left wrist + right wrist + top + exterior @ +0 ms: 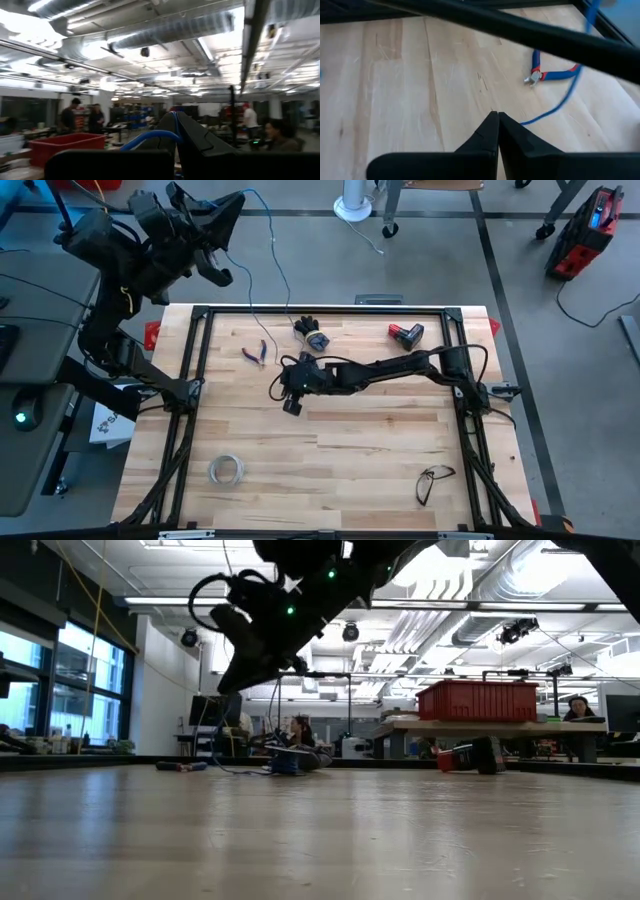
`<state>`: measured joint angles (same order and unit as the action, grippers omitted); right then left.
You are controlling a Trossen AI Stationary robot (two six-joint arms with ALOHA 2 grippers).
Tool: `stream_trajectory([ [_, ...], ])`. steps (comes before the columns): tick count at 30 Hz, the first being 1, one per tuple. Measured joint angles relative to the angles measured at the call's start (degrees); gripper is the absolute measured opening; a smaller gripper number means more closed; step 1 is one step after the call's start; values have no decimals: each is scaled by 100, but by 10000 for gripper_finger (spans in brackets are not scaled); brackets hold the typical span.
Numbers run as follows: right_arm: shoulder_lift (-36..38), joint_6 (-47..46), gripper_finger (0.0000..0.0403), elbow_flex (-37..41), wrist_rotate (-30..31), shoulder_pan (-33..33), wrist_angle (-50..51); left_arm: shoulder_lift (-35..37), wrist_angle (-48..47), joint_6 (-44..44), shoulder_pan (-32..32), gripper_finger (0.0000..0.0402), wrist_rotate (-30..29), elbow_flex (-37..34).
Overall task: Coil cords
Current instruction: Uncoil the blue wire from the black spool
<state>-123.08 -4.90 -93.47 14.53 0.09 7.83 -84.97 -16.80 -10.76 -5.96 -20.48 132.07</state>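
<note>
The wire [272,255] hangs from the left pincer down to the table by the glove, so coiling looks barely begun. Near the glove, the right pincer [497,120] is pressed together beside the wire, seemingly holding nothing. The left pincer [175,127], raised beyond the bench [330,460], is clamped on the wire.

One wire [262,290], one glove [317,340], one pliers [253,353], one tape ring [227,470], one glasses [433,482]

The table [380,435] was pale blond wood with darker grain streaks, framed in black. The wire [560,102] ran bright blue. The pliers [545,75] had red-and-blue handles. At upper right of the high view sat a red-and-black battery [406,334]. The tape ring [226,470] was whitish. Both arms were black.
</note>
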Motion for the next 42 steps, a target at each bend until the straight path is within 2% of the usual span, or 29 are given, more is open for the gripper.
stream_trajectory([
  [4,220,57,1,0,-184,-73,90,0,-23,-47,-2,16,-301,0],
  [10,446,315,0,0,-224,-135,307,0,-110,-193,0,50,-329,0],
  [15,449,223,2,0,-764,-135,387,2,-163,-182,0,78,-311,0],
  [17,449,141,9,0,-795,-135,495,2,-146,-182,-2,80,-295,1],
  [21,449,-6,42,0,-663,-133,652,27,-136,-181,0,68,-194,0],
  [28,387,-156,130,0,-538,-244,609,33,-125,-148,0,12,-46,0],
  [31,349,-126,155,0,-466,-249,525,33,-111,-149,0,5,30,0],
  [34,349,-112,165,0,-232,-244,473,33,-97,-147,2,3,49,0],
  [42,199,-110,167,-2,-276,-335,27,33,-72,-139,4,1,88,0],
])
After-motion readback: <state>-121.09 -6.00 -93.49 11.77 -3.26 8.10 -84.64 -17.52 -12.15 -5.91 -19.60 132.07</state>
